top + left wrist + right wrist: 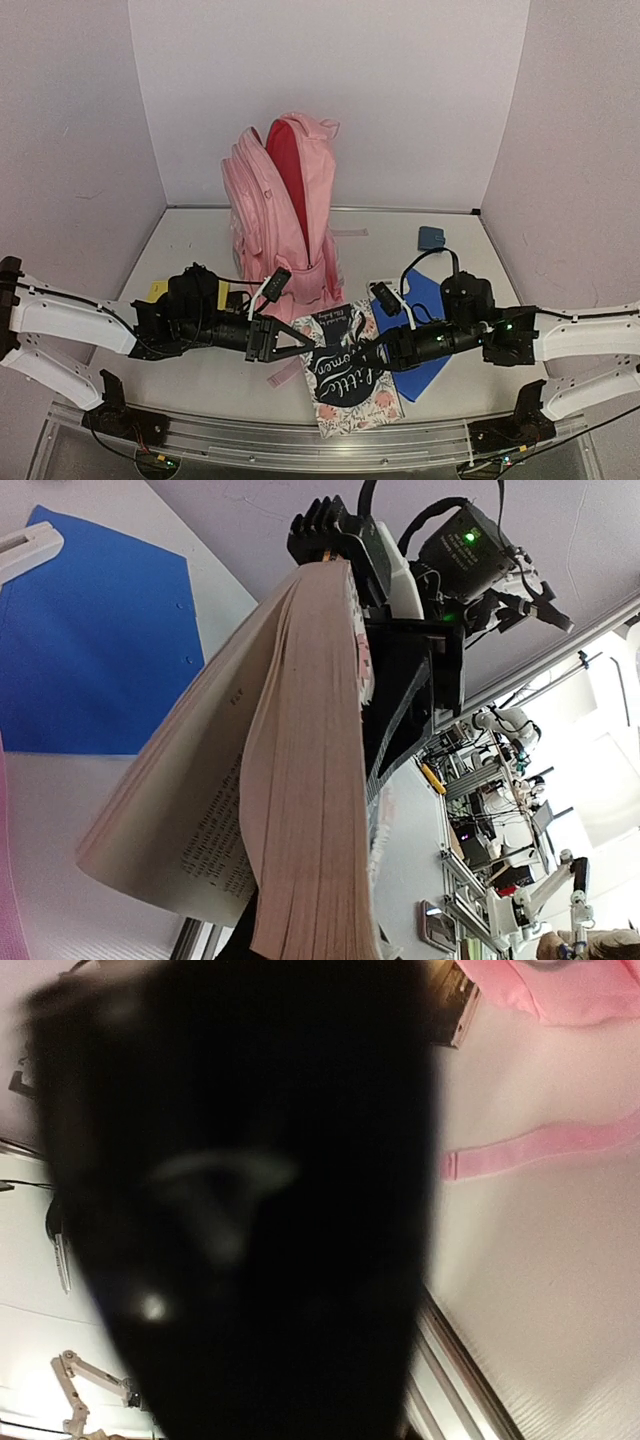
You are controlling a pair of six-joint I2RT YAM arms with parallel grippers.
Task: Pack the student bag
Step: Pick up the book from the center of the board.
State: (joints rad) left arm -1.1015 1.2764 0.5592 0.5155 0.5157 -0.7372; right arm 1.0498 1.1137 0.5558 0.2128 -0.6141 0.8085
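Note:
The pink student bag (290,200) stands upright at the back middle, its main compartment open and showing red lining. A dark-covered book (350,375) with flowers and white lettering is held between my two grippers in front of the bag. My left gripper (305,345) grips its left edge. In the left wrist view the page block (300,780) fills the middle, with one finger (405,700) against the cover and some loose pages fanned out. My right gripper (372,355) holds the far edge, as the left wrist view (330,535) shows. The right wrist view is mostly blocked by a dark blur.
A blue folder (420,330) lies under and right of the book and shows in the left wrist view (90,650). A small blue item (432,237) lies at the back right. A yellow item (158,290) lies left. A loose pink strap (540,1150) trails on the table.

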